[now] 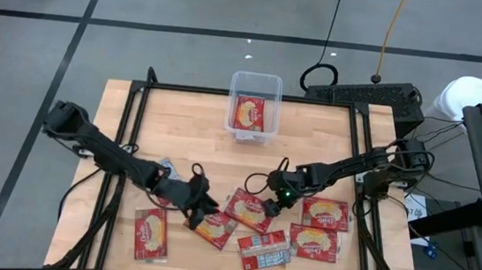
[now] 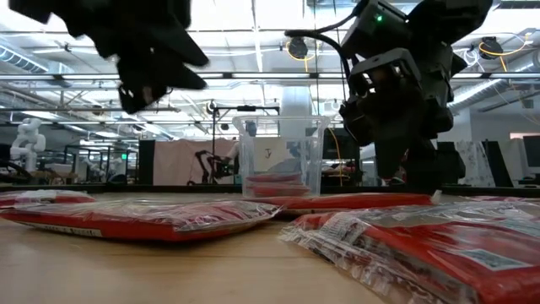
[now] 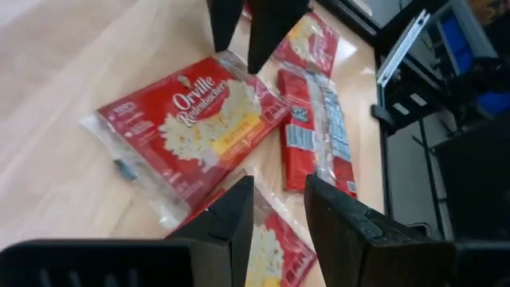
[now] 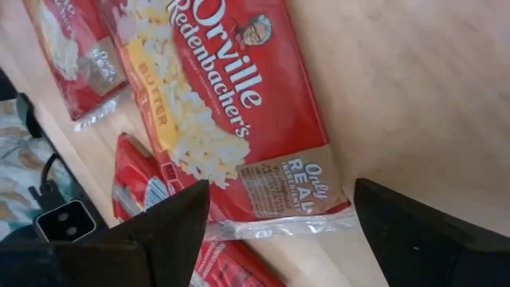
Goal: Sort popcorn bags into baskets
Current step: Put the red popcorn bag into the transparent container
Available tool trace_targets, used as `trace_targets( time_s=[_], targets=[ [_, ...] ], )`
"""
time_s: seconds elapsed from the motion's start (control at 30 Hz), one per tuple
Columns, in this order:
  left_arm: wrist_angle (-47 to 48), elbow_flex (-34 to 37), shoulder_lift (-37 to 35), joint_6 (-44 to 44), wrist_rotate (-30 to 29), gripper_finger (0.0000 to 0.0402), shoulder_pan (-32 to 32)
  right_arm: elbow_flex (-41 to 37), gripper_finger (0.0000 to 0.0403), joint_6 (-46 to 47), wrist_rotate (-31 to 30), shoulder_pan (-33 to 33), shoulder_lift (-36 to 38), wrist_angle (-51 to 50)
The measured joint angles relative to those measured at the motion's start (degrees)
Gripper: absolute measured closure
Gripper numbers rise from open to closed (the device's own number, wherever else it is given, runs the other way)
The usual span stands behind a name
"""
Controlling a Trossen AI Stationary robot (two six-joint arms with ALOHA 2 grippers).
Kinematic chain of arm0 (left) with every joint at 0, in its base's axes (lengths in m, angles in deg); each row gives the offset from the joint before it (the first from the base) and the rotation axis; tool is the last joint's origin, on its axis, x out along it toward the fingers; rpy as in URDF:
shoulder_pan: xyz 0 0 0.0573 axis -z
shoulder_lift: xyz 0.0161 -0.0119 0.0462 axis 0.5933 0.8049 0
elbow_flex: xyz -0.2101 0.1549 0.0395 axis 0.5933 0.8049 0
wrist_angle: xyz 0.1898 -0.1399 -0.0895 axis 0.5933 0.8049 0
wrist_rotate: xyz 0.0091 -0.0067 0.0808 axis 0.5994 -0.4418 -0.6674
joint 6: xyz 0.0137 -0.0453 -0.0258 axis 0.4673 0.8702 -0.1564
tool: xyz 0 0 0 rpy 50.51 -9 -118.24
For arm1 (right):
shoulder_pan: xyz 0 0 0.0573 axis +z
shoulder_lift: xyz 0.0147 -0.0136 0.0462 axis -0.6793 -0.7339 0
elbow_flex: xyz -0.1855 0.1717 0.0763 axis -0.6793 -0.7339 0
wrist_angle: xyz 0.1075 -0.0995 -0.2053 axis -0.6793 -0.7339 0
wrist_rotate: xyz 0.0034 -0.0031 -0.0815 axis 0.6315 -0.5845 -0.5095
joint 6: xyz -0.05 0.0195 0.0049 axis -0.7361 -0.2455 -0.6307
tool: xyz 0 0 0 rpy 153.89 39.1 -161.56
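Red popcorn bag [image 4: 231,104] under the wide-open, empty right gripper [image 4: 275,231] overlaps its neighbours, so it'll probably snag two; left gripper [image 3: 279,215] hovers half-open, seemingly empty.

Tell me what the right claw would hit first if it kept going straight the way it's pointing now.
Most likely the face-up popcorn bag lying between its open fingers, then the table under it; the right claw points down at it, though the gap is hard to judge.

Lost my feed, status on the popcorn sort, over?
Right gripper open over a popcorn bag. Left gripper empty above another bag. Clear tub holds a bag. Nothing blocking.
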Motion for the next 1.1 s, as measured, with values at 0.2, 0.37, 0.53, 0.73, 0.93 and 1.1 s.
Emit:
trace_targets(
  time_s=[0.2,0.37,0.53,0.73,0.93,1.1],
  targets=[
    [-10.9,-1.0,12.1,-1.2,4.0,0.0284,-2.2,-0.2,0.0101,-1.1,1.1,1.0,-0.2,2.5],
    [-10.2,-4.9,20.4,-1.5,4.0,0.0284,-3.8,-0.2,0.0101,-1.2,1.9,1.6,-0.3,4.4],
    [-10.3,-8.3,25.1,-0.9,4.9,0.0284,-4.9,-0.2,0.0101,-1.2,1.9,1.9,-0.3,6.1],
    [-9.2,-9.2,26.3,1.2,4.8,0.0284,-5.2,-0.2,0.0118,1.7,1.8,2.0,-0.3,10.1],
    [-7.8,-9.2,26.2,1.1,5.3,0.0284,-5.3,-0.2,0.0169,4.2,1.5,2.0,-0.3,14.8],
    [-7.6,-9.2,26.2,-0.6,5.5,0.0284,-5.5,-0.2,0.0227,4.6,-1.6,2.0,-0.3,15.7]
  ],
)
